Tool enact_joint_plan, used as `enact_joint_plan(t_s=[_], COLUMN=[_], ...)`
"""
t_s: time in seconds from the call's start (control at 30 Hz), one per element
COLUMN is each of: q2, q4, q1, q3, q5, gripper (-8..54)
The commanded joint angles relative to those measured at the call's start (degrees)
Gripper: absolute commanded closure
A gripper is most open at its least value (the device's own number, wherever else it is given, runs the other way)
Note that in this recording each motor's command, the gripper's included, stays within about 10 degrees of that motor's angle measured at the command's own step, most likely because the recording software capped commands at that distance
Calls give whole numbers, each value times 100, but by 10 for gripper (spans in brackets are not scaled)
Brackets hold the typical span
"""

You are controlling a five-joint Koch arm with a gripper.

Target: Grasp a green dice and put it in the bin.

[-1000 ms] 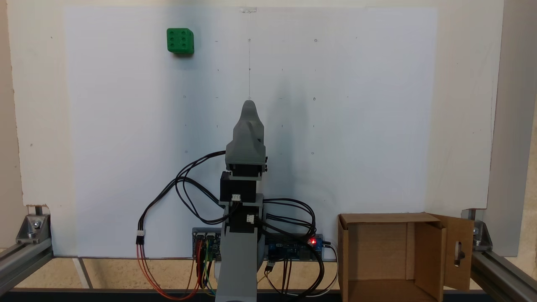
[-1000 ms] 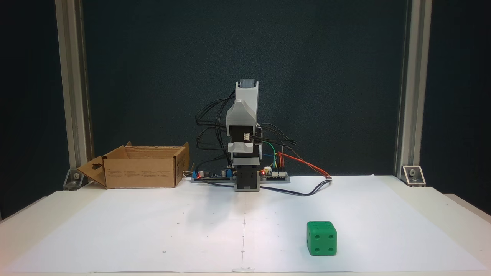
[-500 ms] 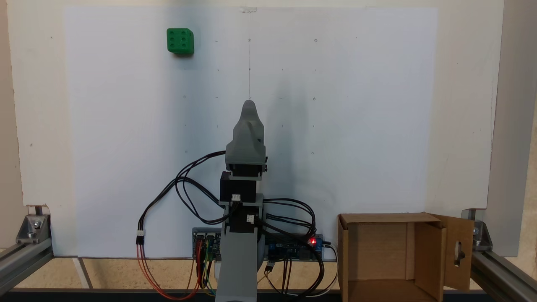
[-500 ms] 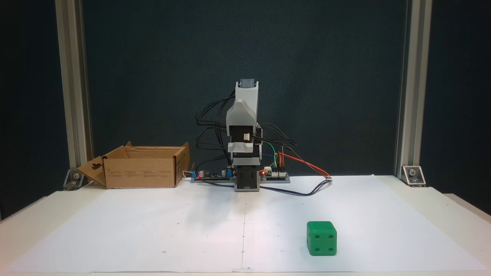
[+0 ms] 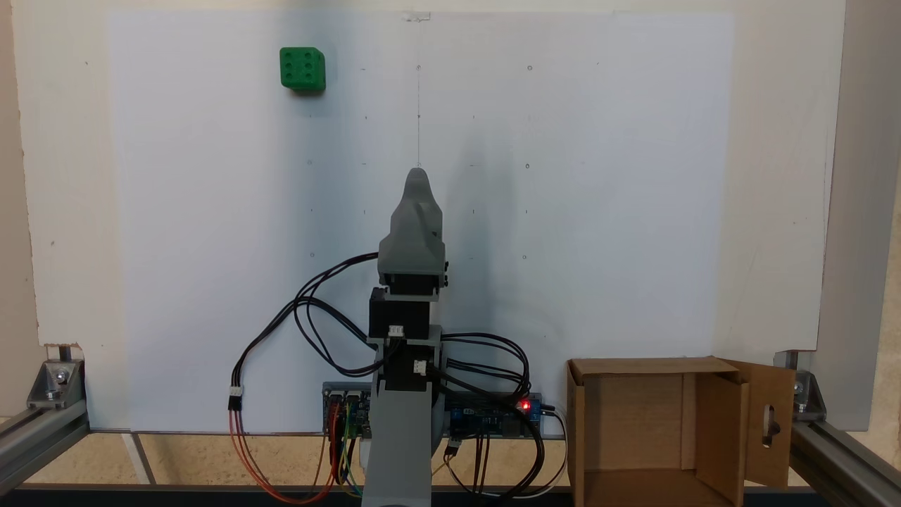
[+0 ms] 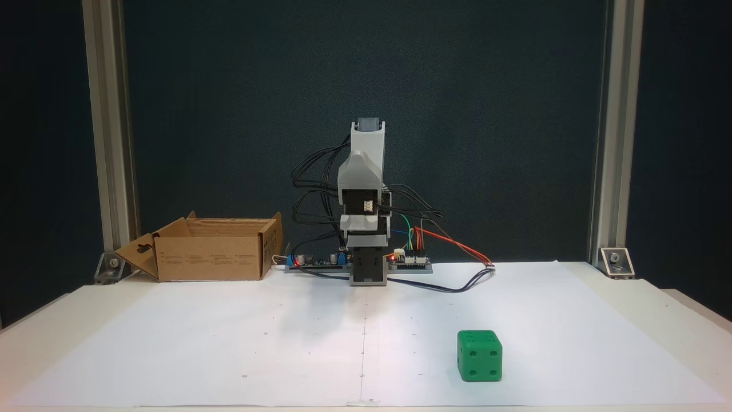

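The green dice (image 5: 303,68) lies on the white paper at the far top left in a fixed view; in another fixed view the dice (image 6: 479,356) sits low and right of centre, close to the camera. The bin, a brown cardboard box (image 5: 633,366), stands open at the lower right beside the arm's base, its slotted flap folded outward; the same box (image 6: 211,257) appears at the left. My gripper (image 5: 418,176) is folded over the base at the centre, far from the dice. Its grey jaws taper to a single tip from above but are part open and hold nothing. From the front, the gripper (image 6: 360,166) faces the camera.
Circuit boards (image 5: 493,415) and looping cables (image 5: 310,310) surround the arm's base. Aluminium frame posts (image 6: 606,131) stand at both sides, with corner brackets (image 5: 56,380) at the table edge. White paper (image 5: 598,211) covers the table between the base and the dice.
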Motion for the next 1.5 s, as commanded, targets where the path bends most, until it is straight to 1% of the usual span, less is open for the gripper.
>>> enact_joint_plan(t_s=[0.0,0.37,0.4,0.43,0.6,0.8,0.93,1.03,1.13,1.23,1.47], q2=[615,606,598,387,-334,-598,-940,-1688,-2162,-2408,-2663], q4=[633,5017,5746,5869,7759,10009,11312,12522,13131,13605,13825], q1=[-9,237,237,229,237,193,132,44,-79,-334,-1160], q3=[-149,-2707,-2892,-3173,-3885,-5229,-6082,-7108,-8147,-8798,-9264], q5=[-316,-316,-308,-308,-308,-281,-167,70,220,352,686], gripper=[23,25,25,33,34,34,33,32,31,29,30])
